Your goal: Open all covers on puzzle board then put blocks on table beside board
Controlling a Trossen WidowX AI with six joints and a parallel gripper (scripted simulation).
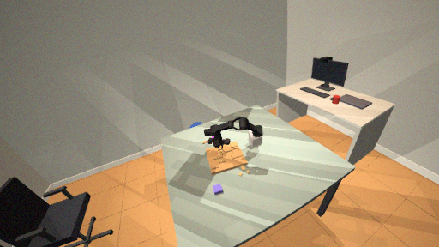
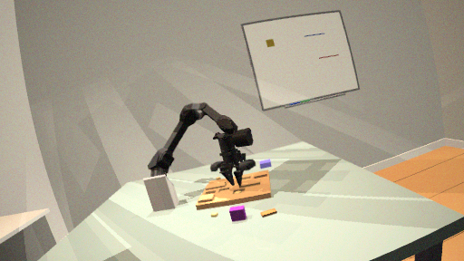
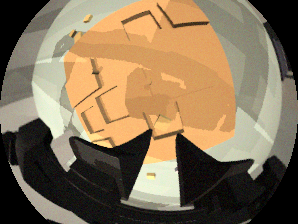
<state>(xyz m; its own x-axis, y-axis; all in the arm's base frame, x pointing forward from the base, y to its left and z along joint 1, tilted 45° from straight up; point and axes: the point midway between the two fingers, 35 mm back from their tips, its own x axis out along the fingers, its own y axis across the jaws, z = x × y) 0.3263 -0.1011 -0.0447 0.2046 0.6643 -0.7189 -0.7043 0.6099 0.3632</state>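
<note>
The orange-brown puzzle board (image 1: 219, 166) (image 2: 260, 189) (image 3: 217, 64) lies on the table, with dark slots and outlined wells across its top. My gripper (image 1: 221, 147) (image 2: 236, 185) (image 3: 164, 135) is partly open, fingers pointing down just above the board, with nothing seen between the tips. Just beyond the tips in the wrist view is a square well with a small yellowish piece (image 3: 163, 121) in it. Pale flat pieces (image 2: 207, 198) (image 2: 216, 185) show on the board's near left part. Whether each cover is open is too small to tell.
A purple cube (image 2: 237, 213), a thin orange piece (image 2: 268, 212) and a small yellow piece (image 2: 214, 215) lie beside the board. Several small yellow pieces (image 1: 243, 167) (image 3: 88, 18) lie off another edge. A violet block (image 1: 218, 189) (image 2: 265, 163) lies farther off.
</note>
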